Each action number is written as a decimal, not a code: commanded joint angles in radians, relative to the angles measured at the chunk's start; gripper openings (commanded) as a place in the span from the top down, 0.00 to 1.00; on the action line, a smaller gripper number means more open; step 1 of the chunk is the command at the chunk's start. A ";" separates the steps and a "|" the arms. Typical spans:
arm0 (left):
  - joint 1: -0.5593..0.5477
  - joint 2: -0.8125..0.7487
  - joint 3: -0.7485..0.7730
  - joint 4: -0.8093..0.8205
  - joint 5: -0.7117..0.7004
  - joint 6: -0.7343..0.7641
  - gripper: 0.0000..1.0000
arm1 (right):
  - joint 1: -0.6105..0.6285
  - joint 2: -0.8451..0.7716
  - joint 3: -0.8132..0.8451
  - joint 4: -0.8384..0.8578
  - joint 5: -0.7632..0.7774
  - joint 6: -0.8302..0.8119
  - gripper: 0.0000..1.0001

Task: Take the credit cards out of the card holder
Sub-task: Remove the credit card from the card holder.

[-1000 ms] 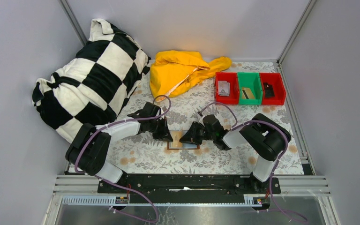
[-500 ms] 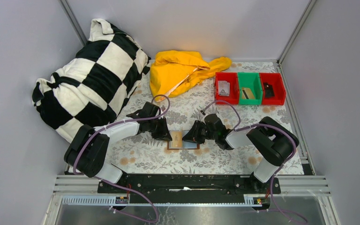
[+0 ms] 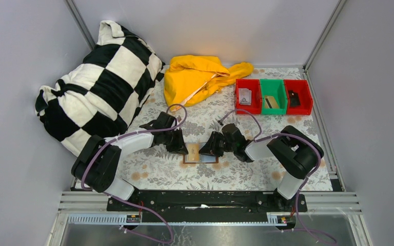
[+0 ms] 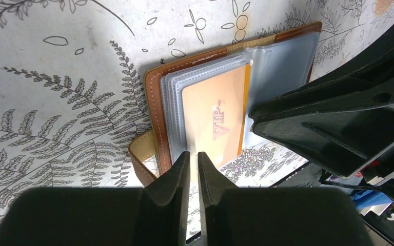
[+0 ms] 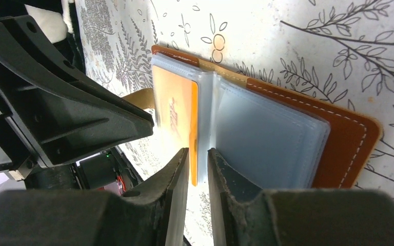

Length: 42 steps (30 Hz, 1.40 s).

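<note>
Card coming into view: I'm seeing the tan "VIP"-printed credit card [image 4: 213,118], partly hidden a second ago, now lying exposed in its pocket.

The brown leather-look bifold card holder [image 4: 154,102] is lying open on the floral tablecloth [image 3: 236,174] between the arms, with the card not yet out, so extraction is only beginning. The left gripper [image 4: 193,156] is reaching in low, jaws a slit apart at the card's edge; I cannot tell whether it's pinching. The right gripper [image 5: 197,154] is facing it, part open at the clear plastic sleeve [image 5: 203,102].
</note>
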 commanded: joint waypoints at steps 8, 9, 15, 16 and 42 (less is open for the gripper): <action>-0.014 0.041 0.031 0.066 0.028 -0.005 0.88 | -0.008 0.063 0.032 0.048 -0.012 0.014 0.71; -0.016 0.043 0.029 0.071 0.031 -0.007 0.88 | -0.008 0.068 0.031 0.057 -0.017 0.021 0.71; -0.022 0.061 0.021 0.107 0.055 -0.017 0.88 | -0.008 0.097 0.025 0.112 -0.043 0.052 0.73; -0.023 0.067 0.022 0.110 0.054 -0.017 0.89 | -0.008 0.095 0.022 0.120 -0.043 0.055 0.76; -0.021 0.111 0.017 0.070 -0.002 0.002 0.90 | -0.083 -0.029 -0.092 0.090 -0.039 0.020 0.96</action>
